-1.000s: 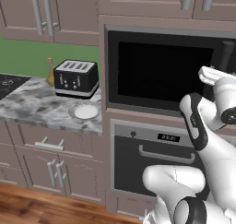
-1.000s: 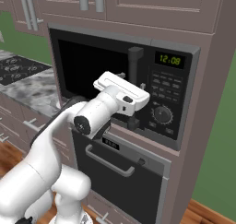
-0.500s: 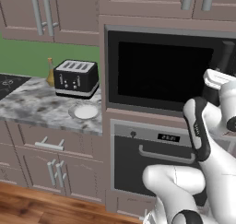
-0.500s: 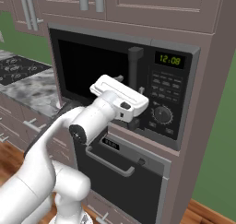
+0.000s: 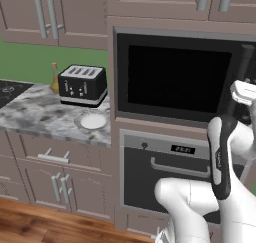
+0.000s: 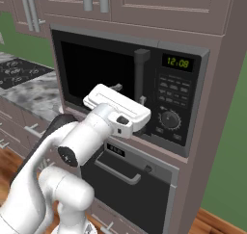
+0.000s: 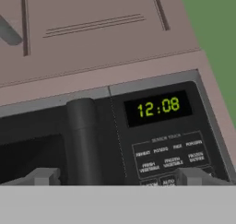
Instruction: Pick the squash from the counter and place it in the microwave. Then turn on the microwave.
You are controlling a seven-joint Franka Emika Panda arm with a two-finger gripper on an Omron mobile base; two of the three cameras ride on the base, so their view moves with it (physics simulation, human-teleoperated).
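the gripper [image 6: 126,104] hangs in front of the microwave [image 6: 96,69], beside the vertical bar handle [image 6: 141,74] and just left of the control panel [image 6: 171,108]. its jaws are spread wide and pinch nothing; in the hand view the two finger tips [image 7: 44,176] straddle the foot of the bar handle [image 7: 83,140], apart from it, under the green display [image 7: 158,108] reading 12:08. the door [image 5: 175,79] lies flush with the housing, so the cavity cannot be seen; the squash cannot be made out on the desk [image 5: 45,117], where a black toaster [image 5: 81,85], a small white plate [image 5: 92,121] and an amber bottle [image 5: 54,77] stand, so it is judged to lie behind the shut glass. the step in hand reads as turning the microwave on. to do it well, the hand should shift toward the panel, away from the handle, and one finger tip should meet a single button squarely. the button rows sit close together, so a slanted or off-centre press risks the neighbouring key. the round knob [image 6: 170,118] below should stay untouched.
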